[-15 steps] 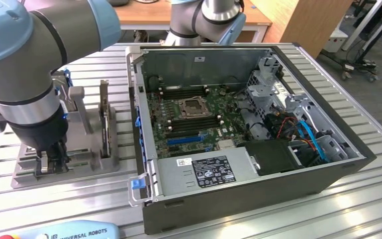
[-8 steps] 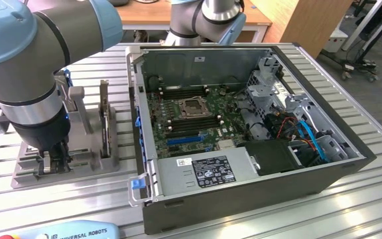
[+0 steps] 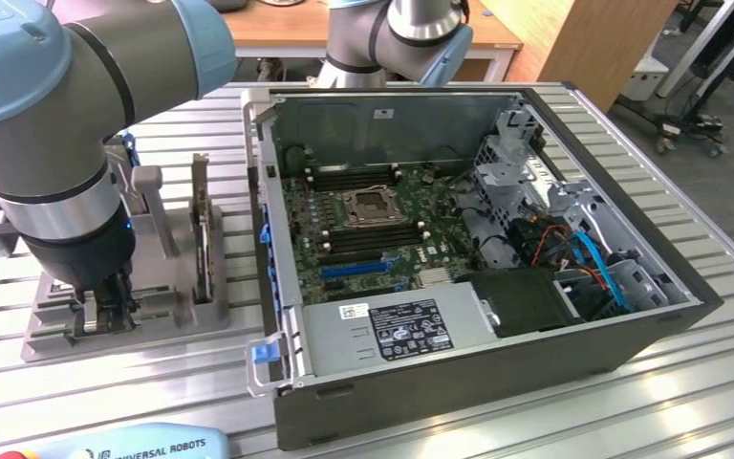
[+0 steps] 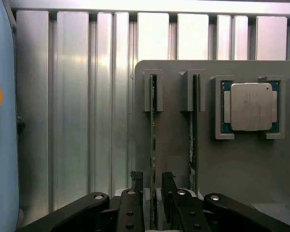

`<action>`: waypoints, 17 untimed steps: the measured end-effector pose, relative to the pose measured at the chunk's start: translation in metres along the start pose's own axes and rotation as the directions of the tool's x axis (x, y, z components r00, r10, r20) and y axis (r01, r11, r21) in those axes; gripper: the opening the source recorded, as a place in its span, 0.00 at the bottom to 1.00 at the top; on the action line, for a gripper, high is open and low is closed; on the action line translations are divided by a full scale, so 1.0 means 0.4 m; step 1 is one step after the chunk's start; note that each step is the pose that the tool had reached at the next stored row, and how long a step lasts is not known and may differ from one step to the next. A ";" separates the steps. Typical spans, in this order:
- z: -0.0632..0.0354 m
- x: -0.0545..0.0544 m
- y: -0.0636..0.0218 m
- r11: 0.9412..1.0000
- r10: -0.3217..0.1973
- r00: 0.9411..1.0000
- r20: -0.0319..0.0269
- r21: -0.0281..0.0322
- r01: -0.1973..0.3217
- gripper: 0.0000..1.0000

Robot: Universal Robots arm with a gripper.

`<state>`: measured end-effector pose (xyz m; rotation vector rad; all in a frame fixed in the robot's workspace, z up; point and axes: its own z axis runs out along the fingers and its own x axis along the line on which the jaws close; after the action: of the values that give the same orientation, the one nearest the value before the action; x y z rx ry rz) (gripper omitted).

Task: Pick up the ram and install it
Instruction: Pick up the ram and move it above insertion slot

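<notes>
Two green ram sticks stand on edge in slots of a grey holder [image 4: 174,145]. My gripper [image 4: 153,186] is open, its two black fingers [image 4: 137,181] straddling one ram [image 4: 153,140] with a small gap on each side. The second ram [image 4: 194,135] stands one slot over. In the exterior view the gripper [image 3: 102,311] points down into the holder [image 3: 150,335] at the exterior view's left, and a larger card [image 3: 202,234] stands upright beside it. The open computer case [image 3: 469,354] shows the motherboard [image 3: 367,225] with its dark memory slots.
A processor chip [image 4: 250,106] lies in a pocket of the holder beyond the second ram. The case holds a grey power supply [image 3: 393,330], cables and a drive cage. The ribbed aluminium table [image 3: 112,402] carries a teach pendant [image 3: 138,445] at its front edge.
</notes>
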<state>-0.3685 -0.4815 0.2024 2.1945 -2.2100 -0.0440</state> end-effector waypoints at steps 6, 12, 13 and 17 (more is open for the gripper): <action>0.000 0.000 0.000 1.000 0.000 1.000 0.000 0.000 0.000 0.28; 0.001 0.000 0.000 1.000 0.000 1.000 0.000 0.000 0.000 0.21; 0.002 0.000 0.000 1.000 0.000 1.000 0.000 0.000 0.000 0.21; 0.003 0.000 0.000 1.000 0.000 1.000 0.000 0.000 0.000 0.21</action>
<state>-0.3685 -0.4815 0.2011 2.1945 -2.2100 -0.0440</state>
